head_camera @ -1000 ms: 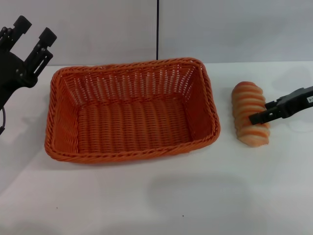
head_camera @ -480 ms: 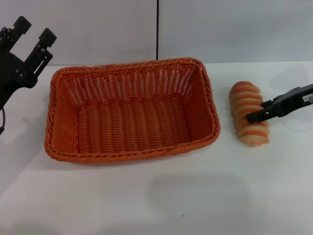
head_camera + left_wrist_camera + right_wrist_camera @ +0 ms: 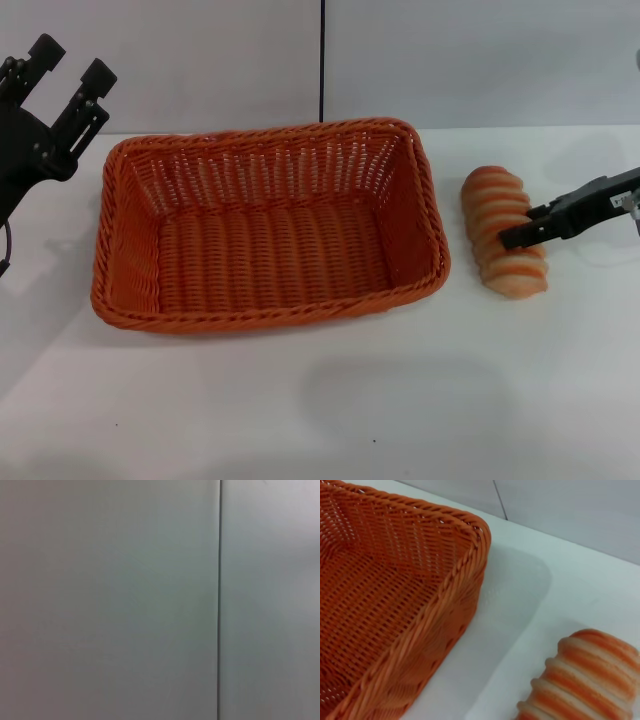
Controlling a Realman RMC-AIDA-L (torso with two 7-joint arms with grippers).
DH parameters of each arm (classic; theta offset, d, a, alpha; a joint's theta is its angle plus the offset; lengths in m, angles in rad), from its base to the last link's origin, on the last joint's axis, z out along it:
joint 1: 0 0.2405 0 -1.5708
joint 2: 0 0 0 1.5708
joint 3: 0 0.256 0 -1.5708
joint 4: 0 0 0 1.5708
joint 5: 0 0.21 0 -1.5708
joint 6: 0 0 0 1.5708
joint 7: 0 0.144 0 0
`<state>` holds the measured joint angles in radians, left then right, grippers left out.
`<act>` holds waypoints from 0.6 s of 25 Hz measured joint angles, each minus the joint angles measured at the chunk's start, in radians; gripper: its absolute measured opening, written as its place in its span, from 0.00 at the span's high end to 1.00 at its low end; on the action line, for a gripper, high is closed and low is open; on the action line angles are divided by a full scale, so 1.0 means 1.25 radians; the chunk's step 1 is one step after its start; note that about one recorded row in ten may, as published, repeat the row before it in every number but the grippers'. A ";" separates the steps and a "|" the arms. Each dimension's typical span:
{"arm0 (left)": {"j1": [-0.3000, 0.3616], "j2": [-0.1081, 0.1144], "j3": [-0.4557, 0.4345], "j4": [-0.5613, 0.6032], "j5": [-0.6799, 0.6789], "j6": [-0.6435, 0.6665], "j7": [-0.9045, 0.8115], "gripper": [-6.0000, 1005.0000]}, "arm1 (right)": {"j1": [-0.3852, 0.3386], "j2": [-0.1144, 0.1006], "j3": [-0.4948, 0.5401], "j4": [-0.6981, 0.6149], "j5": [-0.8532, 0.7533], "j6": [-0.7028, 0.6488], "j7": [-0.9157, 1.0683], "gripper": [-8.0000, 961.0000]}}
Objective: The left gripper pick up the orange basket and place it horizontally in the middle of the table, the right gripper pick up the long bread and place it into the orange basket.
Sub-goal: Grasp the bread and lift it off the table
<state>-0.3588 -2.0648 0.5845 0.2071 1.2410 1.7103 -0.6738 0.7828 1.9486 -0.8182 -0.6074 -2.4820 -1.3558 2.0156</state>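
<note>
The orange basket (image 3: 268, 318) lies lengthwise across the middle of the white table (image 3: 400, 400), empty. My left gripper (image 3: 70, 58) hangs raised at the far left, above and behind the basket's left end, open and holding nothing. The long bread (image 3: 488, 205) lies on the table just right of the basket, its far end angled toward the basket. My right gripper (image 3: 522, 228) reaches in from the right, its black fingers pressed around the loaf's middle. The right wrist view shows the basket's corner (image 3: 470, 555) and the striped bread (image 3: 585, 680) close by.
A grey wall with a dark vertical seam (image 3: 322, 60) stands behind the table; the left wrist view shows only that wall (image 3: 100, 600). Bare white table lies in front of the basket and to the right of the bread.
The right gripper's tip has crept left across the loaf, and the bread's far end has swung left toward the basket. Left arm and basket have not moved.
</note>
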 joint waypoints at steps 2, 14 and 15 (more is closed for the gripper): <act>0.000 0.000 0.000 0.000 0.000 0.000 0.000 0.36 | -0.001 0.002 -0.014 0.000 0.000 0.007 0.000 0.25; 0.000 0.001 0.000 0.000 0.000 0.000 -0.001 0.36 | -0.016 0.009 -0.017 -0.016 0.001 0.041 0.000 0.49; -0.001 0.001 0.000 0.000 0.000 0.000 -0.001 0.36 | -0.020 0.010 -0.015 -0.026 0.003 0.043 0.000 0.50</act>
<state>-0.3601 -2.0632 0.5844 0.2071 1.2409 1.7103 -0.6750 0.7572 1.9605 -0.8370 -0.6395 -2.4787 -1.3026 2.0153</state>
